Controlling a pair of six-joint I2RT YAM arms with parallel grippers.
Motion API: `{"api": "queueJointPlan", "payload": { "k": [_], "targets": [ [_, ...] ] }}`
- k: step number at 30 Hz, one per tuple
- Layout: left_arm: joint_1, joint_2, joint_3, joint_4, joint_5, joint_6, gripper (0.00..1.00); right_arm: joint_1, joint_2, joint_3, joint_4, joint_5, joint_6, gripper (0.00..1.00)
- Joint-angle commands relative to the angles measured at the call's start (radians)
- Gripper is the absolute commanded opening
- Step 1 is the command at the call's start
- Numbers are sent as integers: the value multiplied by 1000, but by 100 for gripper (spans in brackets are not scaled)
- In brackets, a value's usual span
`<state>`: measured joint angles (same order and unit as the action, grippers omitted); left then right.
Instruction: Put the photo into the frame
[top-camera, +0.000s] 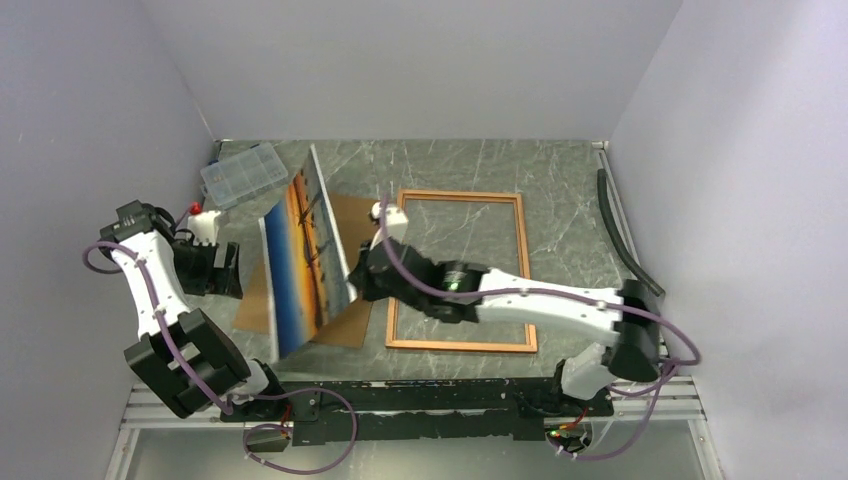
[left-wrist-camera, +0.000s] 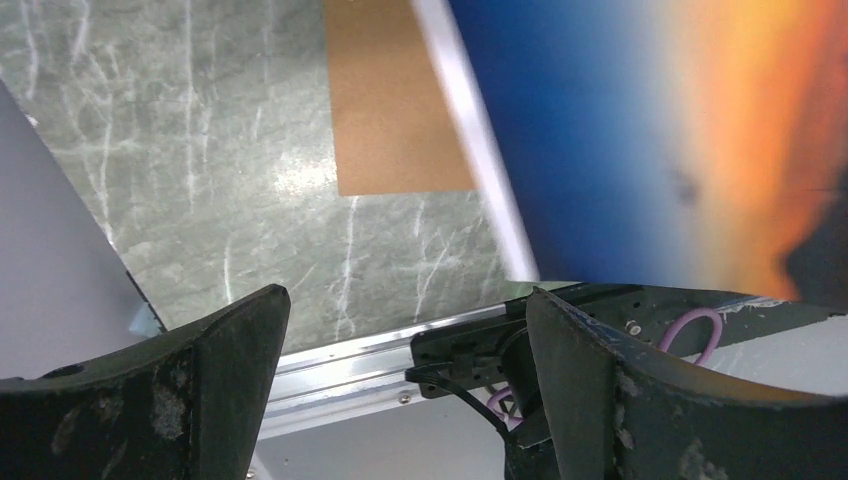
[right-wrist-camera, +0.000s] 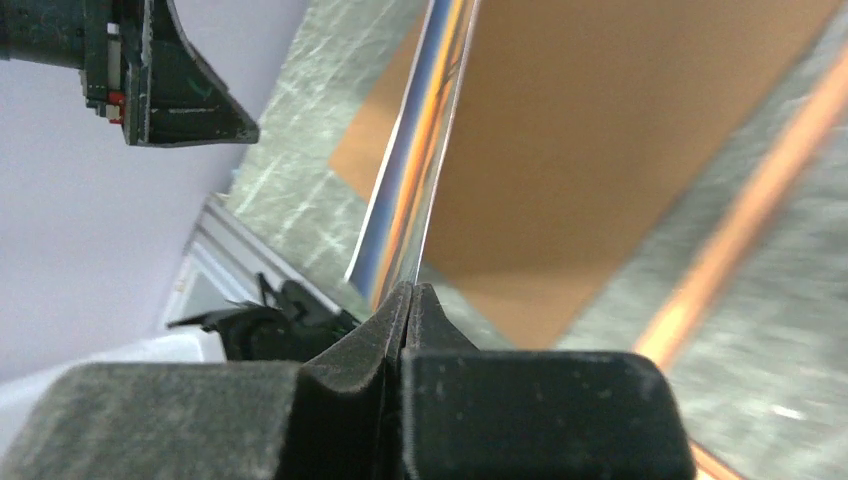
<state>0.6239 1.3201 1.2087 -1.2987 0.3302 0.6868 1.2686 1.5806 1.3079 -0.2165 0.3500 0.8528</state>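
Photo (top-camera: 303, 262) stands tilted on edge over the brown backing board (top-camera: 352, 222), one edge clamped in our right tool (right-wrist-camera: 410, 296) — our left tool (left-wrist-camera: 405, 298) gapes wide beside it, holding nothing. We see the frame (top-camera: 460, 194) flat on the tabletop (top-camera: 560, 175).

One photo (top-camera: 305, 255), one frame (top-camera: 460, 194), one brown board (top-camera: 345, 222) and one clear box (top-camera: 243, 172): four things, each the only one of its kind. One black hose (top-camera: 622, 235). One worktop (top-camera: 560, 165). Two arms, the left arm (top-camera: 150, 285) and the right arm (top-camera: 545, 300). Two claws, the left claw (left-wrist-camera: 405, 310) and the right claw (right-wrist-camera: 410, 300), one per arm, two fingers each.
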Motion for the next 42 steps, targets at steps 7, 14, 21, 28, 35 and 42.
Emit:
{"api": "queueJointPlan", "payload": {
  "k": [7, 14, 21, 28, 35, 42],
  "targets": [
    [-8, 5, -52, 8, 69, -14, 94, -50, -236, 346, -859, 369, -373, 0],
    [-85, 43, -46, 34, 51, -67, 91, -60, -384, 291, -851, 395, -339, 0],
    [-241, 24, -122, 93, -25, -129, 88, -182, -531, -110, -731, 82, -116, 33],
    [-320, 77, -177, 176, -92, -160, 86, -182, -823, -697, -411, -225, 274, 59],
    [-329, 99, -187, 205, -111, -165, 85, -184, -914, -950, -220, -271, 406, 72],
    [-332, 108, -202, 221, -121, -167, 85, -190, -838, -1099, 16, -289, 480, 72]
  ]
}}
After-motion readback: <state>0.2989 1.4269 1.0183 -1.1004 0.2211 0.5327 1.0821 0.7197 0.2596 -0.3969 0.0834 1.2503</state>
